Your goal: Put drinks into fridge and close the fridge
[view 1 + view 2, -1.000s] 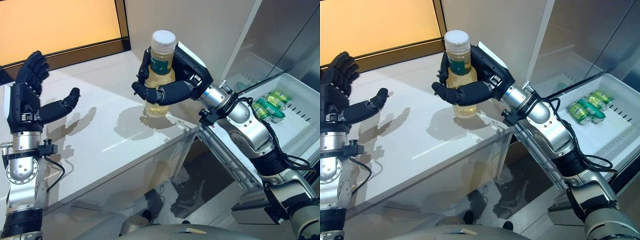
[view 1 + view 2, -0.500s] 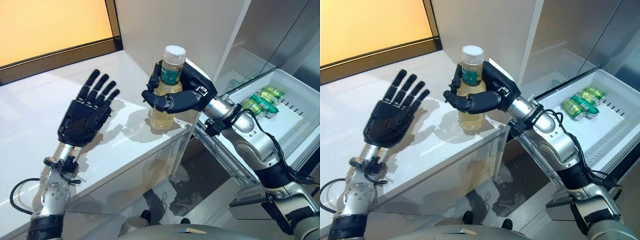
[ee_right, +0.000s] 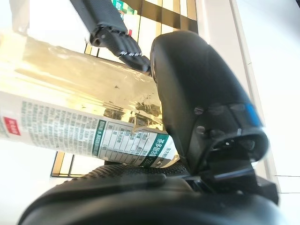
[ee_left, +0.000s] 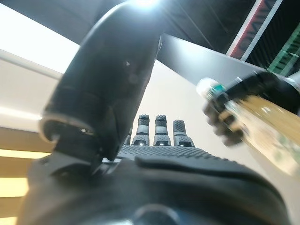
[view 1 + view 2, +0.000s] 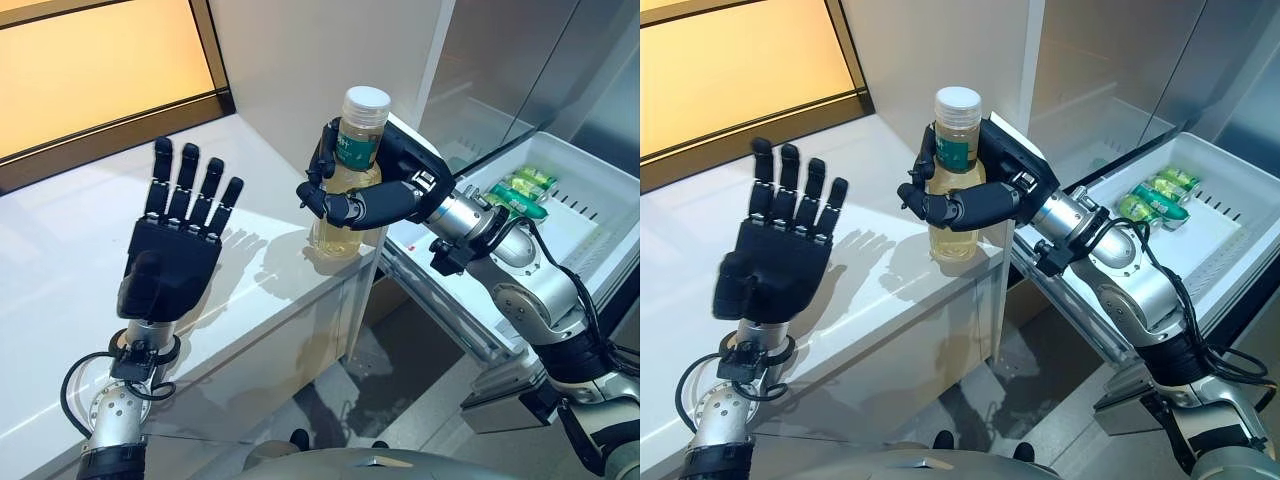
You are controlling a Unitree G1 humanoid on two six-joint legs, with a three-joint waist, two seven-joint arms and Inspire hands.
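Bottle [image 5: 350, 190] label behind right hand [image 5: 385, 195]

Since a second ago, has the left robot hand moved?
Yes. The left robot hand swung in from the counter's left side toward the held bottle.

Warm orange light is glowing from the window panel [image 5: 100, 80] at the upper left, while cooler white light is falling from above onto the glossy counter [image 5: 60, 250]. The counter is reflecting it and carrying soft grey shadows of the left hand [image 5: 175, 255] and of the bottle [image 5: 350, 175]. In the left wrist view a bright glare is burning out the top of the thumb, and the bottle there is looking blurred. In the right wrist view the background is washing out to white.
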